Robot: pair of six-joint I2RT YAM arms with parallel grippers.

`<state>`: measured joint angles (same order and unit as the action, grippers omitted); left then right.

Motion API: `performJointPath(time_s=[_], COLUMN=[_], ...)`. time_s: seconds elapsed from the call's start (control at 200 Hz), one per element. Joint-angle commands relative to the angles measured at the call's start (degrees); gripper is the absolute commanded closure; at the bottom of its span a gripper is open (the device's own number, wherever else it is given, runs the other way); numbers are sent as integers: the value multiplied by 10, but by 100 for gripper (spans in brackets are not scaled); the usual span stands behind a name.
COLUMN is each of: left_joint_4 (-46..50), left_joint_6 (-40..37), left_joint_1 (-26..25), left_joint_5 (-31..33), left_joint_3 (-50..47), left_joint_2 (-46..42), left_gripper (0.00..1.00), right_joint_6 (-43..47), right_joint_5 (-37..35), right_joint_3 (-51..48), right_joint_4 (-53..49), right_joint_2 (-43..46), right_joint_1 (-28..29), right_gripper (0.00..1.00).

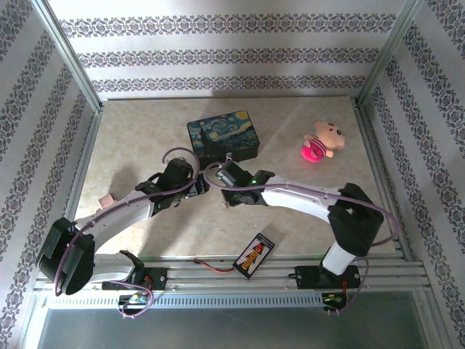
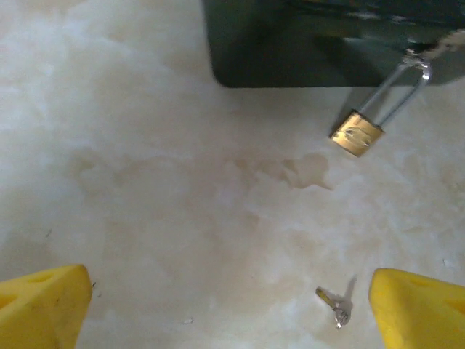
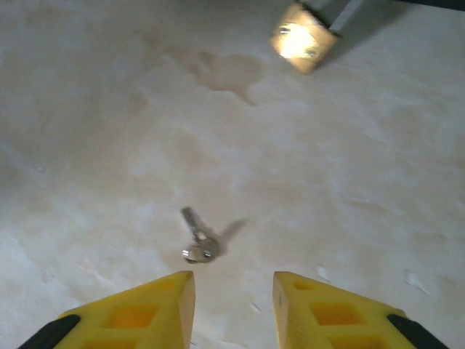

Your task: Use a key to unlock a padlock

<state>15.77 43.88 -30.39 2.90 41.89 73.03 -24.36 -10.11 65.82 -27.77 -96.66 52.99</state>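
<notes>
The left wrist view catches the padlock (image 2: pixel 357 133) whole, silver shackle hooked at the Starry Night box (image 2: pixel 290 43) edge, brass body on the marble table (image 2: pixel 145 182), with the key (image 2: pixel 334 305) lying flat near the left gripper (image 2: pixel 231 313), spread wide and empty. The right wrist view sits closer to the key (shadow plain), just ahead of the right gripper (image 3: pixel 234 305), narrowly parted, holding nothing.

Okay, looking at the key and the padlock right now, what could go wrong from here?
1. The key lies flat on the table, off-centre toward one finger of the open right hand. Closing might just skid it away.
2. The padlock looks held only where it hooks onto the dark box, and the open left hand is well clear of it, so pushing a key in could swing it aside.
</notes>
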Motion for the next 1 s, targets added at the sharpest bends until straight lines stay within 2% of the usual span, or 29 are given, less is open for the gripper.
performJointPath(time_s=[0.0, 0.265, 0.889, 0.994], left_joint_4=[35, 27, 2, 1], left_joint_6=[24, 48, 60, 61], left_joint_1=[23, 68, 76, 77], left_joint_5=[18, 10, -14, -14], left_joint_3=[-18, -58, -74, -76], left_joint_2=[-25, -68, -52, -52], left_gripper=[1, 1, 1, 1], right_joint_6=[46, 63, 67, 61], right_joint_5=[-29, -11, 15, 2], right_joint_3=[36, 67, 91, 91], right_joint_4=[-52, -65, -63, -66], right_joint_2=[-43, -109, -170, -174], right_joint_1=[17, 28, 31, 30], right_gripper=[68, 65, 62, 64])
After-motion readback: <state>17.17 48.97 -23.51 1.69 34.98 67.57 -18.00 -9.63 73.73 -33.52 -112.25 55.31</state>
